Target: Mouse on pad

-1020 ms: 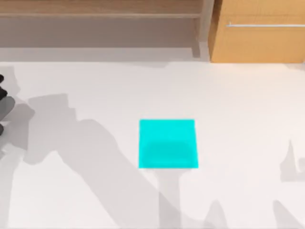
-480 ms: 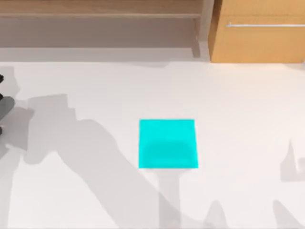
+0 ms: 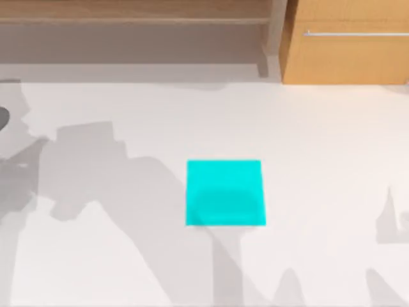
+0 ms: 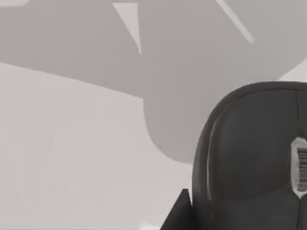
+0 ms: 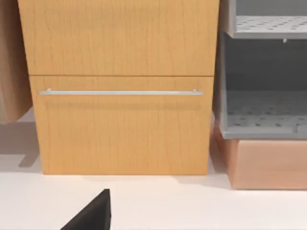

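Left gripper: one black wedge of it enters the left wrist view at the frame's edge. Whether it is spread, pressed together or pinching anything cannot be told.

Immediately beside that wedge is the mouse, a dark grey rounded shell with a pale seam along its side and a small light marking near the frame's border. The wedge's edge meets the mouse's outline, but contact between them cannot be confirmed. Behind both lies the white table, crossed by broad grey shadows.

In the top view, a dark grey sliver sits at the extreme left edge of the table; what it is cannot be determined. The pad lies flat near the table's middle, well apart from that left edge, its cyan face bare, with a soft shadow over its near half.

Right gripper: one black wedge is seen in the right wrist view, state not determinable. It faces a wooden cabinet with a metal bar handle, and a grey perforated shelf stands beside the cabinet.
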